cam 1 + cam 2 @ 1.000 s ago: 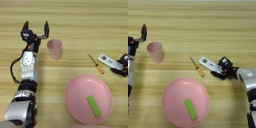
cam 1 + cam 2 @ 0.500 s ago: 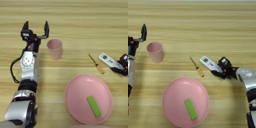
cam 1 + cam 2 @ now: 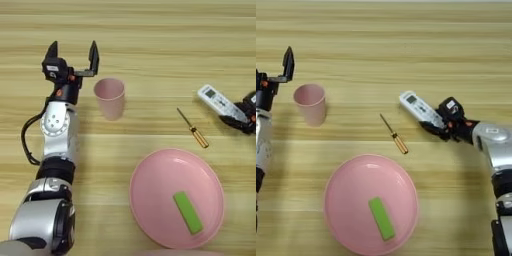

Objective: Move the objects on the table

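Now your remote (image 3: 419, 109) is held at 3 o'clock just above the table (image 3: 150, 45), its near end pinched by the right gripper (image 3: 437, 126), fingers partly hidden beneath. Your cup (image 3: 109, 97) stands at 10 o'clock, just beside the spread left gripper (image 3: 72, 55).

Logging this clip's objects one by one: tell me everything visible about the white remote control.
The white remote control is slim and elongated, plastic by its look, with a small screen near its far-left end and grey buttons below. It is held face up and slantwise just above the wooden table, its screen end pointing up-left, right of the screwdriver. The right gripper is shut on its lower right end, black fingers on either side. Nothing else touches it.
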Controlling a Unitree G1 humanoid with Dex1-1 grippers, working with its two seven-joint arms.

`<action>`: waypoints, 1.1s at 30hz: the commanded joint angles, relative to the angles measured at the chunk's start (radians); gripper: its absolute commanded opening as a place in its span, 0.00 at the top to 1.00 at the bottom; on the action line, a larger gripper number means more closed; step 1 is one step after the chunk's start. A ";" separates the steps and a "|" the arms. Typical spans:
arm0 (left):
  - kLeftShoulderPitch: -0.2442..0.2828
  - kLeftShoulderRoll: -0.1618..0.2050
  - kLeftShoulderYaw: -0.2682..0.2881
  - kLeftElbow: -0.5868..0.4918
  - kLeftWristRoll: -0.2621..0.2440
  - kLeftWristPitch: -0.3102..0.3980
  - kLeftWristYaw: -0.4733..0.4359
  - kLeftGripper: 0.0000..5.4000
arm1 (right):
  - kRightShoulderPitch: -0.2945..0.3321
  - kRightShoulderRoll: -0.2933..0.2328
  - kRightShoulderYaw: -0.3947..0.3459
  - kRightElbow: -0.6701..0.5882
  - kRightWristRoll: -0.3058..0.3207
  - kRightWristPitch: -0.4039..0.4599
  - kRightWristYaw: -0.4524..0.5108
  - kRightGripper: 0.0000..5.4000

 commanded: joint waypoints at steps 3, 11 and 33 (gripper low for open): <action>-0.011 0.008 -0.006 0.003 0.017 0.004 -0.005 0.00 | 0.039 -0.020 -0.034 -0.273 0.081 0.076 0.029 0.46; -0.016 0.012 -0.031 0.044 0.069 0.069 0.023 0.00 | 0.192 -0.088 -0.041 -0.769 0.245 0.192 0.149 0.46; -0.008 0.002 -0.050 0.056 0.094 0.193 0.067 0.00 | 0.216 -0.185 0.328 -0.699 0.055 0.155 0.399 0.46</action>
